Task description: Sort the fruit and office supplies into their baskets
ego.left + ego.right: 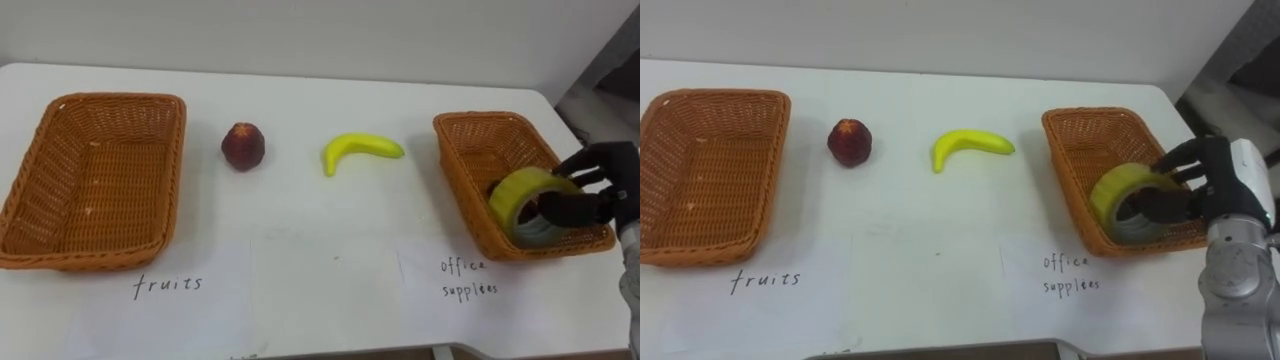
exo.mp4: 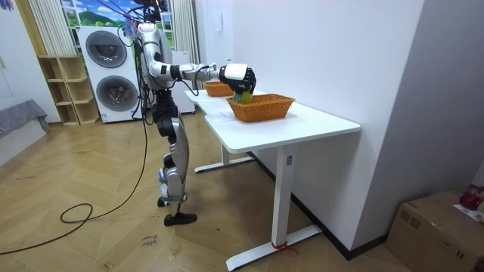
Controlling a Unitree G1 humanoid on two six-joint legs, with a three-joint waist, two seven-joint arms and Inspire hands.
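**Tape roll gripped inside the office-supplies basket**

Tape roll [image 1: 522,198], yellow-green and tilted on edge, sits in the near part of the right-hand basket [image 1: 478,120]. The right hand [image 1: 610,170] is closed on it, with fingers curled over the top of the rim and the thumb at the core. I cannot tell whether the roll rests on the basket floor or hangs in the grip. The right arm reaches out from the shoulder to the bench's right end.

The white bench [image 1: 300,270] runs along a white wall, and the robot stands at its long open side on a wooden floor. Well to the left of the basket lies a banana [image 1: 360,149], then a red fruit [image 1: 243,146]. Both are loose on the bench top and apart from each other. At the far left is the second wicker basket [image 1: 110,99]. A handwritten label [image 1: 168,285] sits in front of it, and another label [image 1: 468,278] in front of the right one.

Behind the robot are stacked washing machines [image 2: 113,75] and a wooden shelf [image 2: 64,91]. A cardboard box [image 2: 439,227] sits on the floor at the room view's right.
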